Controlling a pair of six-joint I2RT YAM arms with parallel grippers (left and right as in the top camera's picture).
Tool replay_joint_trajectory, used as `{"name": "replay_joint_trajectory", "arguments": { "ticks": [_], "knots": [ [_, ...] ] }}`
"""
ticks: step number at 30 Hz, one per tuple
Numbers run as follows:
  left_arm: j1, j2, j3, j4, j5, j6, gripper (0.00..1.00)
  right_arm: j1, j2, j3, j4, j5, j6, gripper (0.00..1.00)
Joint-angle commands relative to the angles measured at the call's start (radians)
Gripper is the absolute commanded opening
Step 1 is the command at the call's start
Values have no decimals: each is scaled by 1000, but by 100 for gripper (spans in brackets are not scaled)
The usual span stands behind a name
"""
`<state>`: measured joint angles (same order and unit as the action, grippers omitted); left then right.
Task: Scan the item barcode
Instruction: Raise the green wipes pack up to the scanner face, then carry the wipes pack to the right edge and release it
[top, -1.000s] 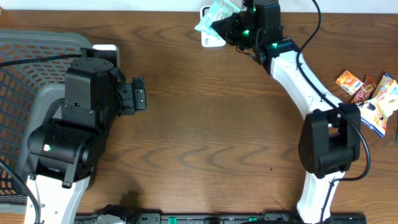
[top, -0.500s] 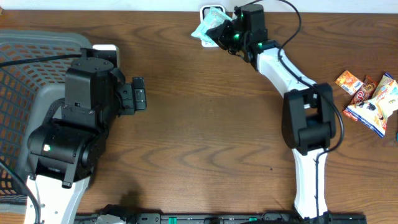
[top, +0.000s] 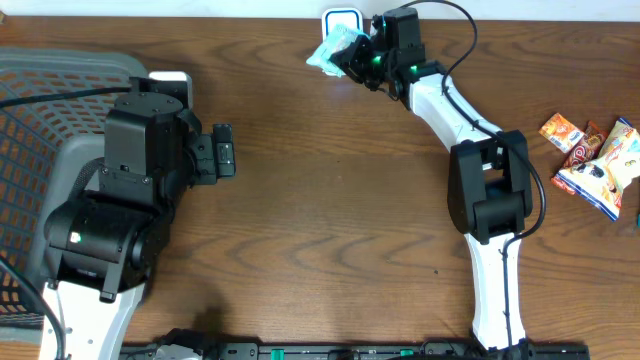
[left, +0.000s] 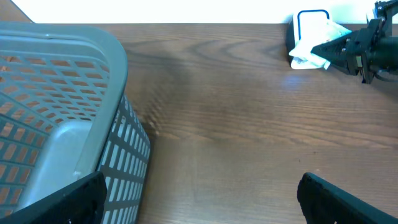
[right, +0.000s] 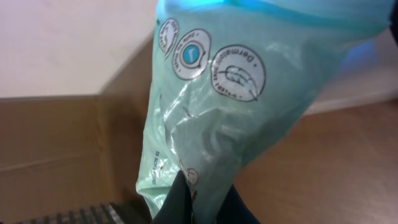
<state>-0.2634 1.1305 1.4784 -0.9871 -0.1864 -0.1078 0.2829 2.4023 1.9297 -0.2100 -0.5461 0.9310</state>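
My right gripper (top: 352, 56) is shut on a pale green plastic packet (top: 330, 50) at the table's far edge. It holds the packet just in front of a small white scanner with a blue rim (top: 341, 17). The right wrist view is filled by the packet (right: 249, 93), printed with round symbols, pinched at its lower end between the dark fingertips (right: 180, 202). No barcode shows on this face. In the left wrist view the packet (left: 314, 53) hangs before the scanner (left: 313, 18). My left gripper (top: 222, 150) stands open and empty beside the basket.
A grey mesh basket (top: 40, 100) fills the left side, its wall (left: 124, 155) close to my left gripper (left: 199, 205). Several snack packets (top: 595, 155) lie at the right edge. Bare wooden table lies between the arms.
The right arm has swung left and drawn in, carrying the green packet from over the scanner to just left of and in front of it. The left arm has stayed still.
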Motion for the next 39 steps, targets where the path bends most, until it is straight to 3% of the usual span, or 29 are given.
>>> {"name": "replay_joint_trajectory", "arguments": {
  "ticks": [1, 8, 17, 23, 31, 33, 35, 39],
  "knots": [
    [5, -1, 0, 0, -9, 2, 98, -16, 2, 63, -115, -10, -31, 1],
    [5, -1, 0, 0, -9, 2, 98, -101, -137, 88, -530, 113, -153, 1],
    [5, -1, 0, 0, -9, 2, 98, -307, -301, 88, -1065, 710, -121, 1],
    [5, -1, 0, 0, -9, 2, 98, -471, -275, 47, -1112, 859, -124, 1],
    [5, -1, 0, 0, -9, 2, 98, -591, -263, -45, -1038, 826, -124, 2],
    [5, -1, 0, 0, -9, 2, 98, -604, -267, -37, -1044, 792, -129, 18],
    [5, -1, 0, 0, -9, 2, 98, -611, -271, -19, -1054, 746, -155, 47],
    [5, -1, 0, 0, -9, 2, 98, -612, -305, 36, -1098, 703, -162, 66]
  ]
}}
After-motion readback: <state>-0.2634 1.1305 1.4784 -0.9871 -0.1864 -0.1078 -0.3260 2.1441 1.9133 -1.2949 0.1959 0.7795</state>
